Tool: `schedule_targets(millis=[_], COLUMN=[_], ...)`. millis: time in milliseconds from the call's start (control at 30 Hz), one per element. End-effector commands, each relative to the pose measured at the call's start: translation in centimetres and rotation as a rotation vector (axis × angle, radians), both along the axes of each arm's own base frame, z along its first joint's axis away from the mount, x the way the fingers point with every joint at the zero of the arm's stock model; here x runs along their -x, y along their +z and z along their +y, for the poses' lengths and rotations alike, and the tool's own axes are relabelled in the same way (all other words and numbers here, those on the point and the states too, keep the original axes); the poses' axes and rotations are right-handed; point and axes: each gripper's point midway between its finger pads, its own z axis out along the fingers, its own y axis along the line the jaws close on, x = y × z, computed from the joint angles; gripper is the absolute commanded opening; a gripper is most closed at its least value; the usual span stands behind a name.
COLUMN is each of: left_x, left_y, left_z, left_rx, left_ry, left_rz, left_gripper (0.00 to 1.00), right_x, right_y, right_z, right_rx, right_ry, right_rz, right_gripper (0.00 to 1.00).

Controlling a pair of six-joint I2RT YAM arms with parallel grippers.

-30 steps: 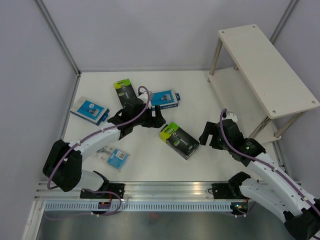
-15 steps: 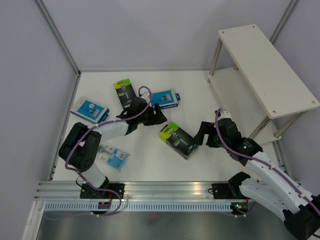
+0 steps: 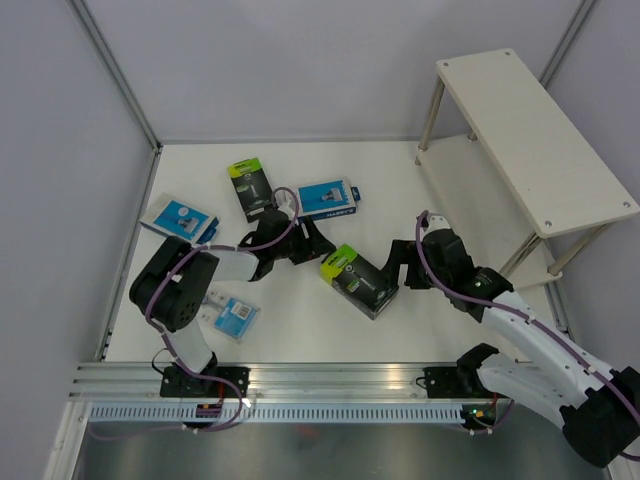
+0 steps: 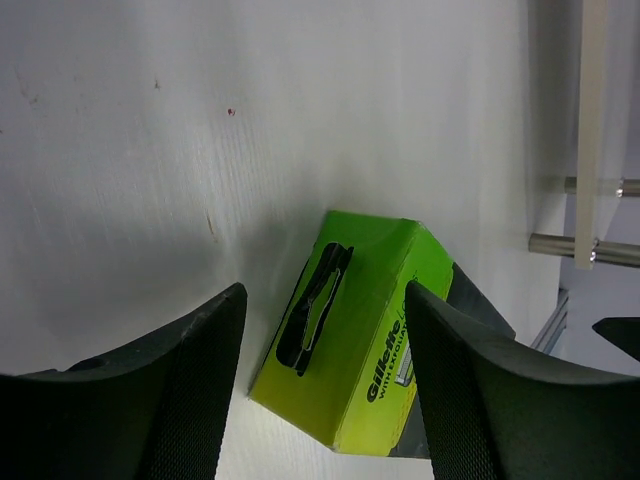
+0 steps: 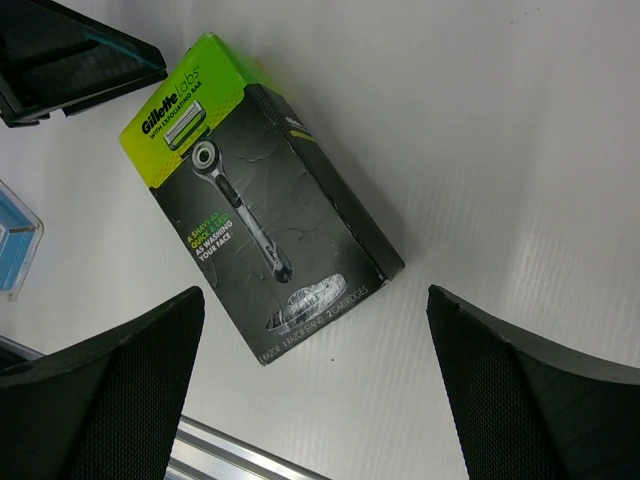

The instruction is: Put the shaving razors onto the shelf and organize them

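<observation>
In the middle of the white table (image 3: pixel 300 325), the black-and-lime Gillette razor box (image 3: pixel 360 281) is lying flat. We are holding the left gripper (image 3: pixel 316 242) with fingers apart at the box's green end and the right gripper (image 3: pixel 398 270) spread wide at its other end, gripping nothing. The shelf (image 3: pixel 540 150) is standing well apart.

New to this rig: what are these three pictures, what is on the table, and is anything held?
Two robot arms are bolted at the near edge of the white table, each ending in a two-finger gripper. The wide picture comes from a fixed camera above and behind them; the other two come from wrist cameras. Five razor packs lie on the table: two black boxes with lime-green tops, two flat blue-and-white boxes, one small clear blister pack with blue card. The pale wooden two-tier shelf stands at the right. The left gripper and the right gripper flank the central black box, both open; nothing is held.
</observation>
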Motion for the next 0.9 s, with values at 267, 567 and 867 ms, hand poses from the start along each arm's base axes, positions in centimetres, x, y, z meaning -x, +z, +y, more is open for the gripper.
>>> schedule_targets(millis=[267, 567, 867], left_x=[-0.6, 0.0, 0.6], left_y=[1.1, -0.4, -1.7], left_z=[-1.8, -1.2, -0.4], left_rx=[0.255, 0.251, 0.289], left_ry=[0.073, 0.123, 0.193], left_rz=[0.053, 0.119, 0.173], left_gripper=[0.68, 0.64, 0.63], right_x=[-0.4, -0.3, 0.1], right_y=[0.2, 0.2, -0.7], right_z=[1.9, 1.6, 1.4], right_rx=[-0.058, -0.088, -0.086], right_ry=[0.011, -0.053, -0.065], right_rz=[0.080, 0.093, 0.117], right_gripper=[0.98, 0.98, 0.98])
